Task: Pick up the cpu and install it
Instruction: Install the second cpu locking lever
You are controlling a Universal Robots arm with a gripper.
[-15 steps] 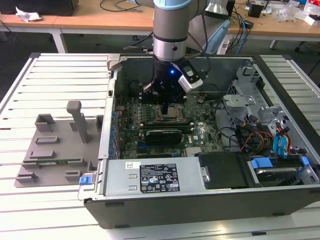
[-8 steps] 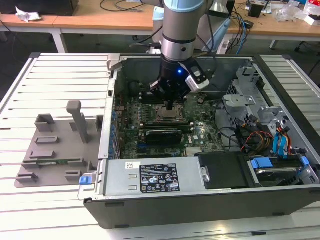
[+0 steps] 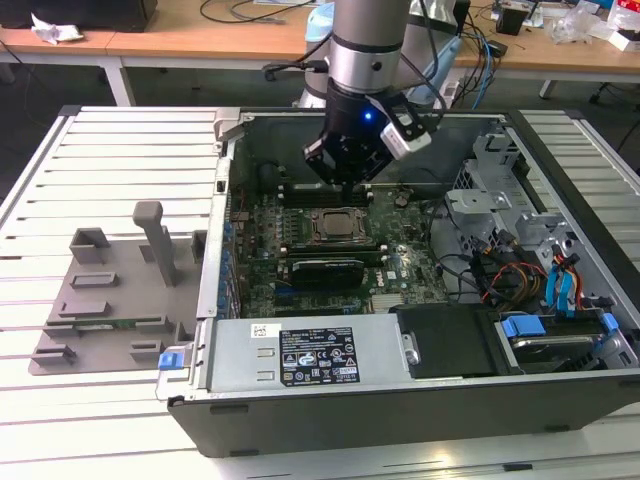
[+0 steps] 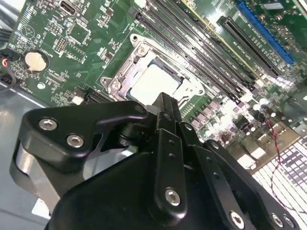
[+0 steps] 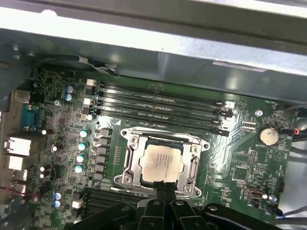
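CPU (image 5: 161,162) — pale square chip — lies seated flat in the metal-framed socket (image 5: 128,159) on the motherboard (image 5: 249,163), inside the open computer case (image 3: 330,375). Claw (image 5: 163,188) hangs directly above it, fingertips pressed together, grasping nothing.

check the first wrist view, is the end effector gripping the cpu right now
No: in the first wrist view the cpu lies flat inside the socket frame on the motherboard, and the end effector is closed with nothing between its fingers.
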